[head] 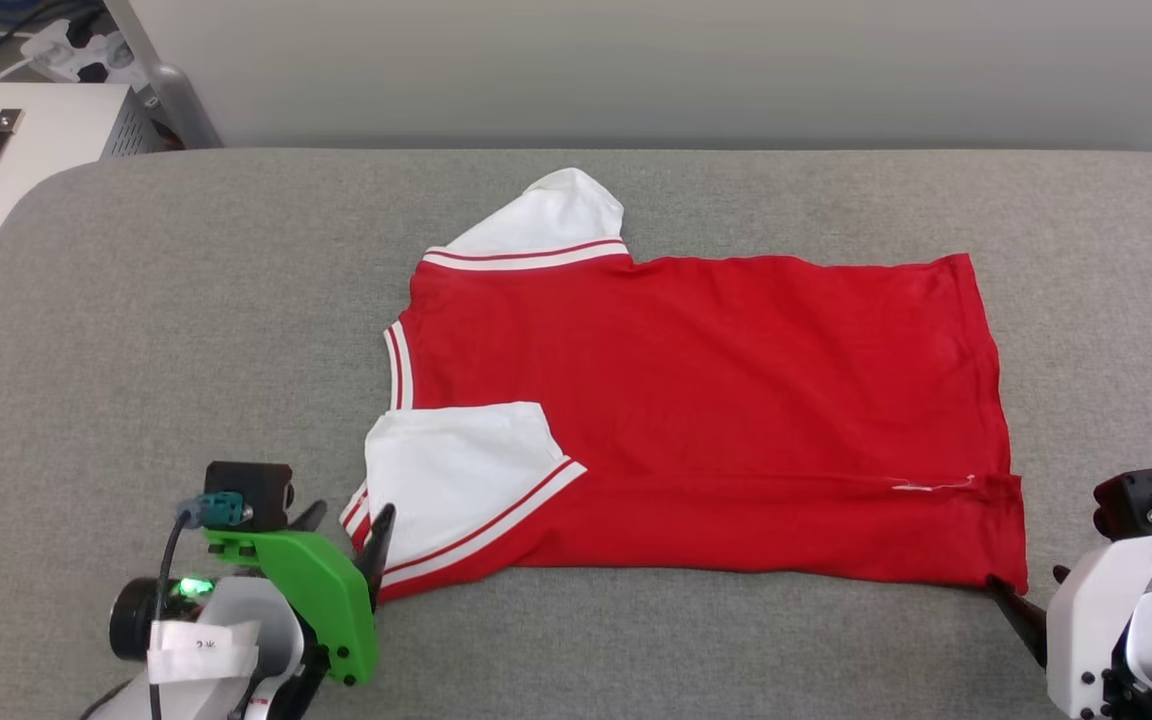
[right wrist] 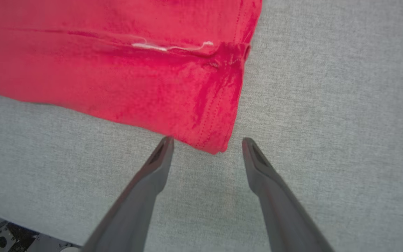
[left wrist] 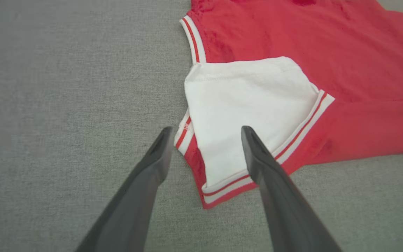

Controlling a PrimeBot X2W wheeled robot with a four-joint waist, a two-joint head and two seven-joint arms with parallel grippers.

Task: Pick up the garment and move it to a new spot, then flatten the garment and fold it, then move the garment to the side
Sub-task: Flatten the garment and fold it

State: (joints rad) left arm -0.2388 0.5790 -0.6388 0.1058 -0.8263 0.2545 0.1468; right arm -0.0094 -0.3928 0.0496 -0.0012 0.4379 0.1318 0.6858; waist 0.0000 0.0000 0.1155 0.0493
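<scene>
The red jersey-style T-shirt with white short sleeves and red-and-white striped trim (head: 716,400) lies spread flat on the grey fabric-covered worktop (head: 186,350), reaching from the left fingers (left wrist: 145,182) across to the right fingers (right wrist: 149,182). The left fingers are released and spread wide, grasping nothing. The near white sleeve (left wrist: 247,105) lies folded onto the red body just beyond their tips, its striped cuff corner falls between the two fingers, and one finger crosses over the cuff edge. The striped neckline (head: 397,365) sits farther ahead of them, and the other white sleeve (head: 556,215) sticks out at the far edge. The right fingers are also released and apart, empty, and the red hem corner (right wrist: 212,140) lies just ahead of the gap between their tips. A little white thread (right wrist: 152,46) shows along a crease beyond that corner.
</scene>
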